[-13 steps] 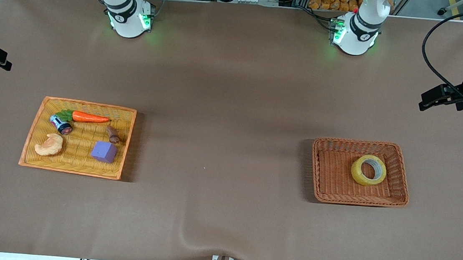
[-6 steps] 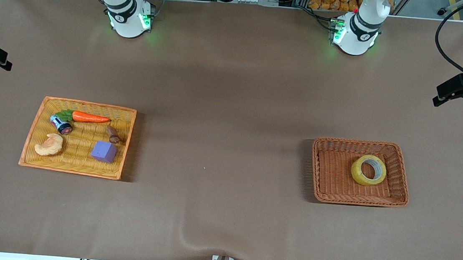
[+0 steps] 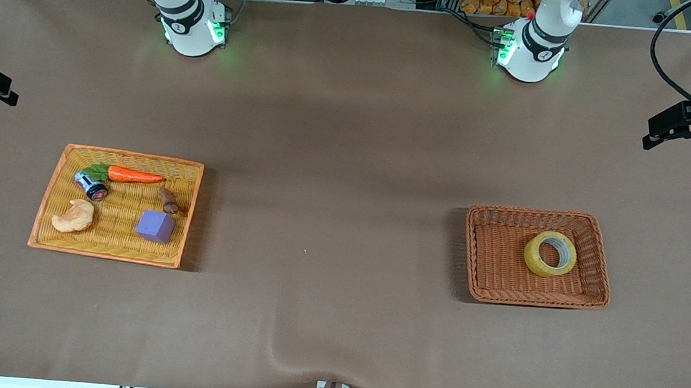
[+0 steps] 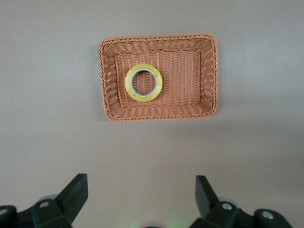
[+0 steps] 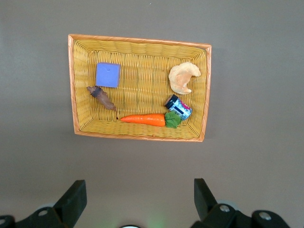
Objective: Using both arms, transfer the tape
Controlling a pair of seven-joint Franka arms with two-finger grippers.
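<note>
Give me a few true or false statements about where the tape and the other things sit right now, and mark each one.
1. The tape lies in the brown basket. True.
2. The left gripper is shut on the tape. False: it is open, with nothing in it.
3. The purple cube shares the yellow tray with the carrot. True.
4. The croissant toy lies beside the tape. False: it is in the yellow tray.
5. The right gripper is open. True.
</note>
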